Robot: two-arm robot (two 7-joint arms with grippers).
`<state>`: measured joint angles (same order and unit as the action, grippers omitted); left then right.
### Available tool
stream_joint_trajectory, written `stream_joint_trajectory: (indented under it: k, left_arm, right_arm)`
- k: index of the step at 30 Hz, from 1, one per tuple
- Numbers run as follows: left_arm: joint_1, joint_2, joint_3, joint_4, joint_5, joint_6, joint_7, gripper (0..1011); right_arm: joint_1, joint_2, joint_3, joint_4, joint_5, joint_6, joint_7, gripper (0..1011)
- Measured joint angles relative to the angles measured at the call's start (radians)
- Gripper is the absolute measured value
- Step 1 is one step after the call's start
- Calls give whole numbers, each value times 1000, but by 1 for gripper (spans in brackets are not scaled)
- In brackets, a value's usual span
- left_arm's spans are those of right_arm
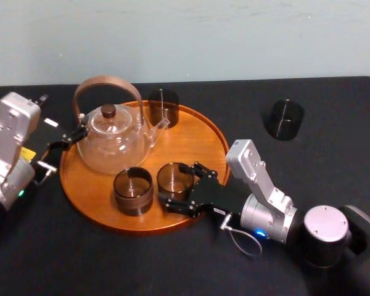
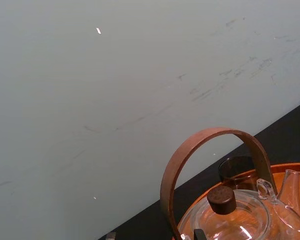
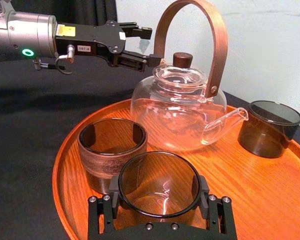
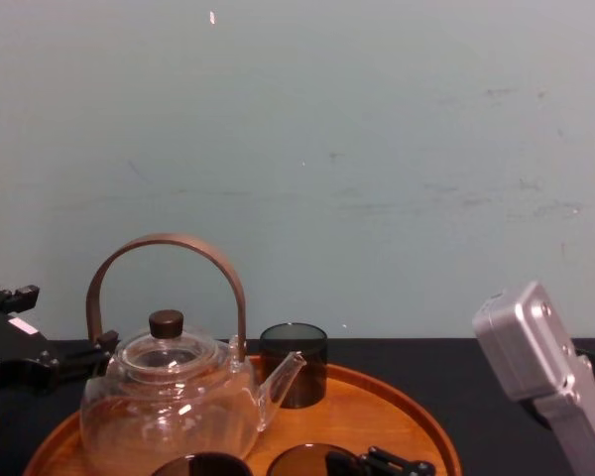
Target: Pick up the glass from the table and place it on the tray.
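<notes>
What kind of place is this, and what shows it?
Probably a robotics test bench, not a tearoom: black table against a bare wall, the right gripper around a glass on the tray, the left gripper open beside the teapot.

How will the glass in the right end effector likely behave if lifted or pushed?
The glass between the right end effector fingers looks smooth and thin-walled: probably slippery and fragile. Short, wide and upright on the tray, it seems unlikely to tip. The left end effector hovers beside the teapot.
</notes>
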<state>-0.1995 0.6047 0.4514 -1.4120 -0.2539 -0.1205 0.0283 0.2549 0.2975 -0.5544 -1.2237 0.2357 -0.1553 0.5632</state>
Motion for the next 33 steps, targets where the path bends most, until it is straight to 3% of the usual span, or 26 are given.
stream_joint_trajectory:
  k: [6,12,22,33]
  left_arm:
    - [0,0,0,0,0,0,0,1009]
    - [0,0,0,0,0,0,0,1010]
    - [0,0,0,0,0,0,0,1009]
    - [0,0,0,0,0,0,0,1010]
  right_arm:
    - [0,0,1,-1,0,1,0,905]
    - [0,1,1,-1,-2,1,0,1002]
    - [-10,10,9,-17,15,7,7,1002]
    - [-52,46,19,-80,32,36,2,1002]
